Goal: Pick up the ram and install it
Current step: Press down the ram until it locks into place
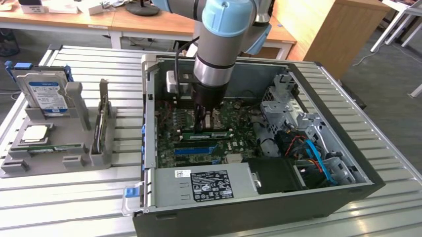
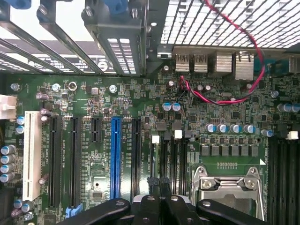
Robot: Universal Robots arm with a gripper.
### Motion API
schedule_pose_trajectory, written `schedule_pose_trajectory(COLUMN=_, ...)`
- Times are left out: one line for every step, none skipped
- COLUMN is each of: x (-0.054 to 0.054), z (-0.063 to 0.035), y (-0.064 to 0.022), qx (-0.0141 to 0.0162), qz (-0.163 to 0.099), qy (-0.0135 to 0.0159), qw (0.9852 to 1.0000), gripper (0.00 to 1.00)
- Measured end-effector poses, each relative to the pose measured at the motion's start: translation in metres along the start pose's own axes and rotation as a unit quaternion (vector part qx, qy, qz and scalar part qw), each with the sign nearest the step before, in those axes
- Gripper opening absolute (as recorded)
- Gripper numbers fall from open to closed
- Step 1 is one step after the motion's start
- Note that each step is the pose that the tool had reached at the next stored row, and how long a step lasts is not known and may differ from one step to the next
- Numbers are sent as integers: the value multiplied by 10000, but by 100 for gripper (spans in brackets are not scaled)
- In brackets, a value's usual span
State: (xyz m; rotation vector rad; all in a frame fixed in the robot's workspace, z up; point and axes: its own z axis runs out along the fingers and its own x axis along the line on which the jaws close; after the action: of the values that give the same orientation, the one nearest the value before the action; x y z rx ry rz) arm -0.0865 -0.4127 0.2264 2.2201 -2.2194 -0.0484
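The ram [image 1: 207, 133], a green stick with pale labels, stands along a memory slot on the motherboard inside the open computer case. My gripper [image 1: 203, 124] reaches down into the case and hangs directly over the stick. Whether it touches the stick I cannot tell. In the wrist view the gripper [image 2: 159, 180] has its two black fingertips [image 2: 152, 180] pressed together. They hover above the black memory slots [image 2: 171, 157] between the blue slot [image 2: 116, 157] and the processor socket [image 2: 229, 187]. I see nothing between the fingers.
The case walls [image 1: 343, 195], drive cage [image 1: 283, 106] and power supply [image 1: 207, 185] close in around the arm. A red and black wire [image 2: 225, 99] crosses the board. On the exterior view's left, a grey fixture [image 1: 20, 165] holds a hard drive [image 1: 46, 94], a processor [image 1: 36, 133] and another green strip [image 1: 56, 148].
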Motion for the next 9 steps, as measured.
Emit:
schedule_pose_trajectory(x=0, z=-20, y=1, qx=-1, qz=0, qy=2, qw=10000, gripper=11)
schedule_pose_trajectory(x=0, z=-39, y=1, qx=-1, qz=0, qy=2, qw=10000, gripper=11)
schedule_pose_trajectory(x=0, z=-62, y=2, qx=-1, qz=0, qy=2, qw=10000, gripper=11)
schedule_pose_trajectory(x=-1, z=-86, y=3, qx=-1, qz=0, qy=2, qw=10000, gripper=11)
schedule_pose_trajectory(x=-1, z=-110, y=3, qx=-1, qz=0, qy=2, qw=10000, gripper=11)
schedule_pose_trajectory(x=-2, z=-136, y=4, qx=-1, qz=0, qy=2, qw=10000, gripper=11)
schedule_pose_trajectory(x=-2, z=-161, y=4, qx=-1, qz=0, qy=2, qw=10000, gripper=11)
schedule_pose_trajectory(x=-3, z=-187, y=5, qx=-1, qz=0, qy=2, qw=10000, gripper=11)
schedule_pose_trajectory(x=-3, z=-214, y=6, qx=-1, qz=0, qy=2, qw=10000, gripper=11)
